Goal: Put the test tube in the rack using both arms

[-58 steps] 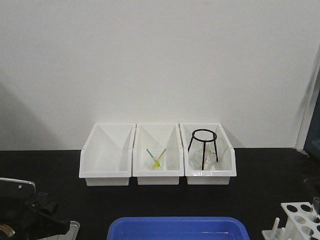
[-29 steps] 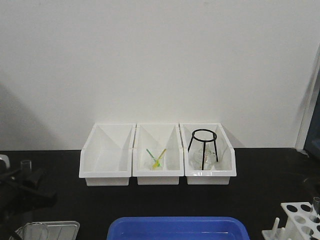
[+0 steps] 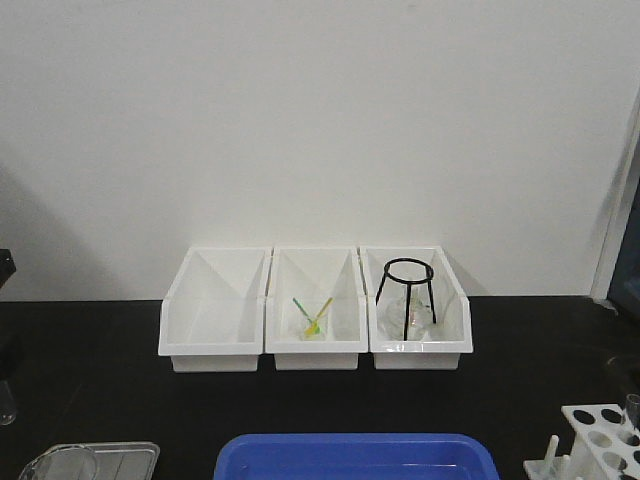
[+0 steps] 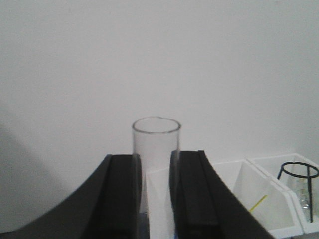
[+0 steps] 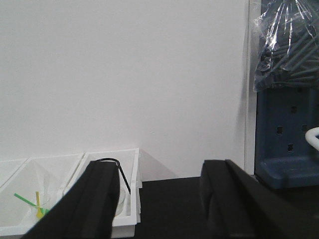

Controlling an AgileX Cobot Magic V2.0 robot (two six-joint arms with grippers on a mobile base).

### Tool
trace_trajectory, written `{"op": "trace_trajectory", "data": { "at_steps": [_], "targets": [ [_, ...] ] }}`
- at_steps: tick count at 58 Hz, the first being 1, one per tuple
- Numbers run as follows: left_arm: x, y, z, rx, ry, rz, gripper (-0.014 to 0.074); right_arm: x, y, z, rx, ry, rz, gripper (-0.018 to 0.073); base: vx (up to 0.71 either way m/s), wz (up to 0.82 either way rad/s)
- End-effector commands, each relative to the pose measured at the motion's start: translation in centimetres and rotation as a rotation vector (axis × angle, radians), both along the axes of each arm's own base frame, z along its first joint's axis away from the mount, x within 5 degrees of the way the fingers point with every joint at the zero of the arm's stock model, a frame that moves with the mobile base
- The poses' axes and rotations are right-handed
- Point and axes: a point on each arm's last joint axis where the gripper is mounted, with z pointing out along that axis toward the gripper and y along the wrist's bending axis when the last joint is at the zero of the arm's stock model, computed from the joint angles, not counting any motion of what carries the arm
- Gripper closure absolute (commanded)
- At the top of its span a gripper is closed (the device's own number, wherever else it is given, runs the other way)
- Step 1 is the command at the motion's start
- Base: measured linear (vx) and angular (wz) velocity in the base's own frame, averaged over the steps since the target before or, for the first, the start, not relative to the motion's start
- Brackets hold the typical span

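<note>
In the left wrist view my left gripper [image 4: 156,167] is shut on the test tube [image 4: 156,137]. The clear tube stands upright between the black fingers [image 4: 122,189], with its open rim above them. A clear rounded tip [image 3: 6,402] at the far left edge of the front view looks like the tube's lower end. The white rack [image 3: 598,440] stands at the bottom right corner of the front view. My right gripper [image 5: 159,199] is open with nothing between its fingers, and it is out of the front view.
Three white bins [image 3: 315,345] line the back wall; the right one holds a black wire stand [image 3: 407,295]. A blue tub [image 3: 355,455] sits at the front centre, a metal tray [image 3: 95,460] at the front left. A blue fixture [image 5: 289,134] stands right of the right gripper.
My left arm has lifted the test tube and swung left, almost out of the front view. The metal tray it covered is now exposed.
</note>
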Motion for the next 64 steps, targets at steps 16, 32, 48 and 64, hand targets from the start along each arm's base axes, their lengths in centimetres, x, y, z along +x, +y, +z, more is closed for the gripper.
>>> {"op": "trace_trajectory", "data": {
  "at_steps": [16, 32, 48, 64],
  "targets": [
    [-2.1, -1.7, 2.3, -0.164, -0.054, -0.255, 0.0603, 0.1, 3.7, 0.8, 0.027, -0.005, 0.228, 0.0140, 0.00, 0.00],
    [-1.9, -6.4, 0.8, -0.106, 0.157, -0.815, 0.0596, 0.4, 10.7, -1.4, -0.044, 0.104, 0.588, 0.0140, 0.00, 0.00],
    [1.3, -7.4, 1.6, -0.105, 0.240, -0.877, 0.0596, -1.5, 16.1, -2.6, -0.074, 0.107, 0.858, 0.0140, 0.00, 0.00],
    [2.5, -10.1, 1.1, -0.134, 0.208, -0.963, 0.0596, -2.4, 17.7, -1.9, -0.017, 0.016, 0.939, 0.0140, 0.00, 0.00]
  ]
}}
